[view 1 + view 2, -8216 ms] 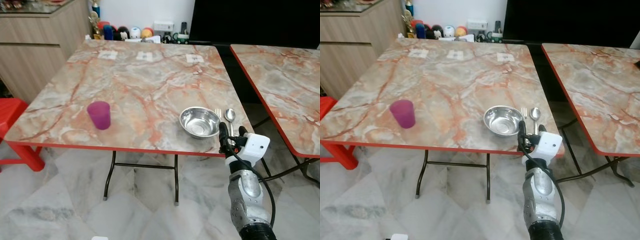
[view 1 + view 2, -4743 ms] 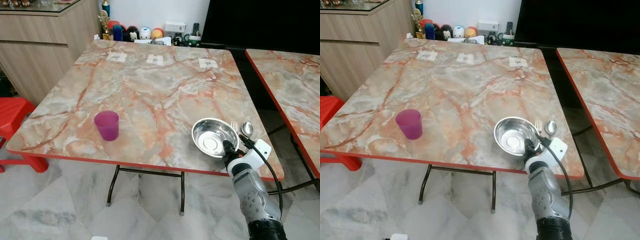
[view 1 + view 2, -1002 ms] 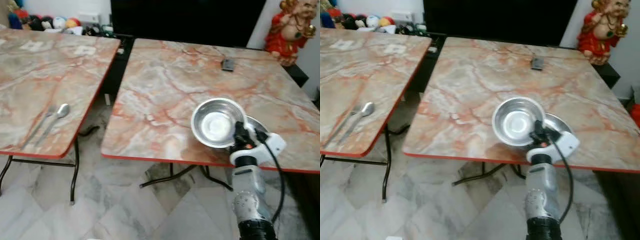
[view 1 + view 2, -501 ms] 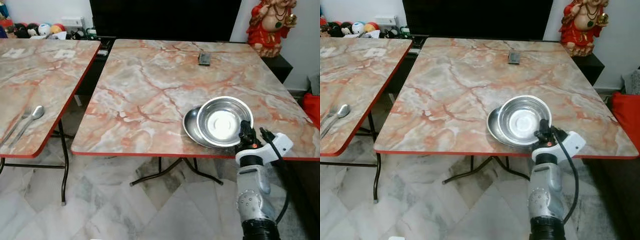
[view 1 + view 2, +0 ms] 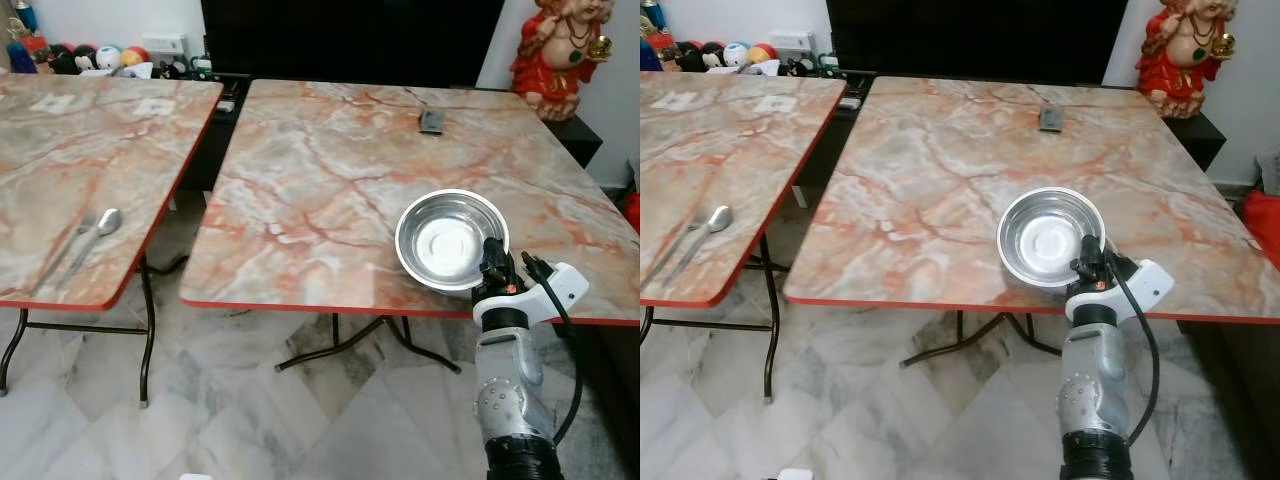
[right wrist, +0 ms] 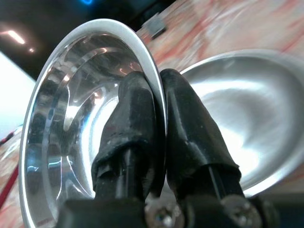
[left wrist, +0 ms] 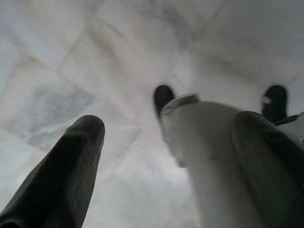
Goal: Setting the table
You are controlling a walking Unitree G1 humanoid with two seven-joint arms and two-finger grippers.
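Two marble-look tables with red edges stand side by side on a pale tiled floor (image 5: 250,400). The right table (image 5: 330,190) is the big one in front of the robot, and the left table (image 5: 60,170) sits off at about nine o'clock. On the right table, near its front edge at about four o'clock, is a shiny steel bowl (image 5: 452,238). The right gripper (image 5: 493,262) reaches up from below and pinches the bowl's near rim — one black finger inside, one outside, squeezed tight on the metal. In the right wrist view the held bowl is tipped up, and a second steel dish (image 6: 242,118) lies under and just beyond it. A red statue (image 5: 560,45) stands past the far right corner, at about one o'clock. A fork and spoon (image 5: 88,240) lie together on the left table near its front edge. A small dark object (image 5: 431,121) lies at twelve o'clock on the right table. The left gripper (image 7: 166,156) hangs over the floor — its fingers are spread wide apart, holding nothing.
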